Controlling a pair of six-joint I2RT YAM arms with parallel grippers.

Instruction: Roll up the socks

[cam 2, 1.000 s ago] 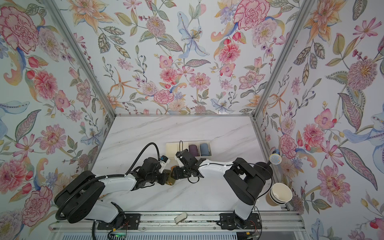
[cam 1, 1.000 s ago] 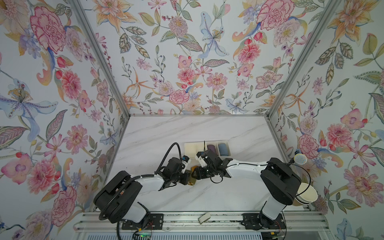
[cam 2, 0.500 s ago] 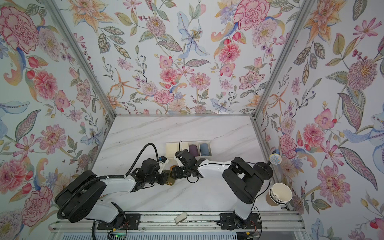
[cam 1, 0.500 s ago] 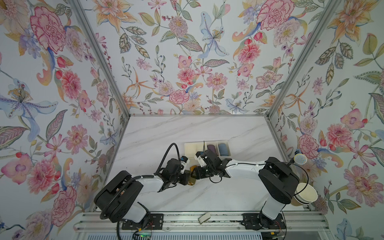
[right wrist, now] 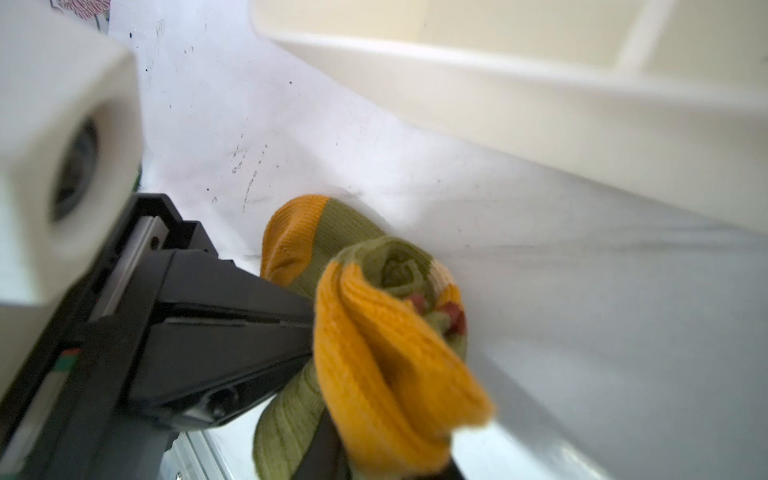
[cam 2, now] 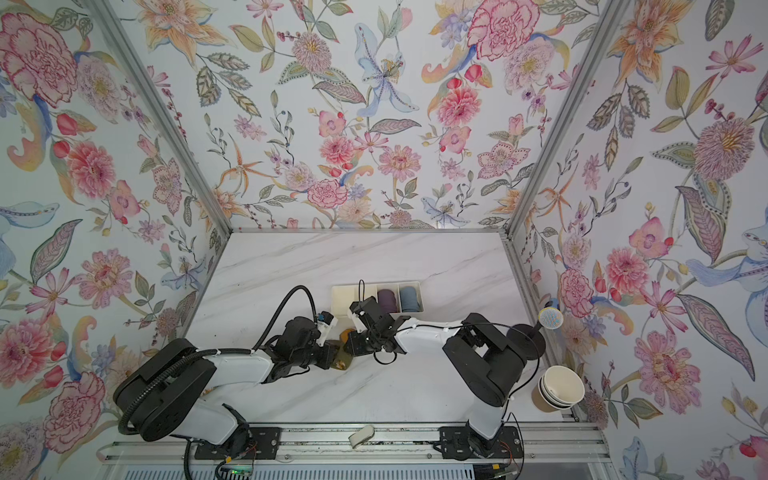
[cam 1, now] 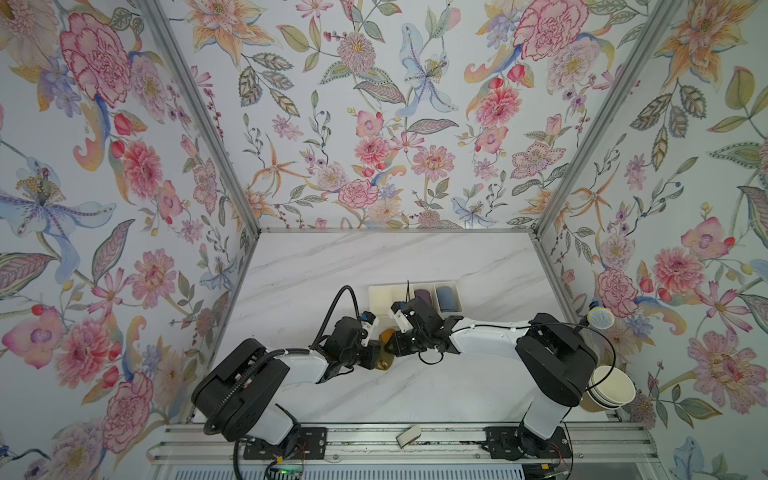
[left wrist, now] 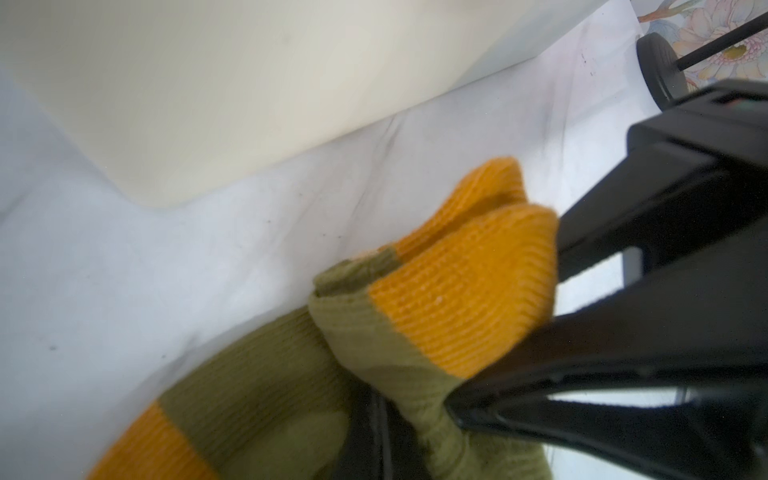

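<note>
in both top views: olive-green ribbed knit socks (cam 1: pixel 385 337), mustard toes, just beside cream plastic tray (cam 1: pixel 380 298), mostly hidden between left tool (cam 1: pixel 374 358) and right tool (cam 1: pixel 395 344) | left wrist: right tool (left wrist: pixel 503 332) clamps the soft toe | right wrist: left tool (right wrist: pixel 308 328) pinched on the blurred roll

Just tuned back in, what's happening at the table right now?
Both arms are working the olive-and-yellow socks beside the cream tray. The left gripper is pinched shut on the partly rolled bundle, and the right gripper has its jaws around the yellow toe end. A purple roll and a blue roll sit in the tray.
</note>
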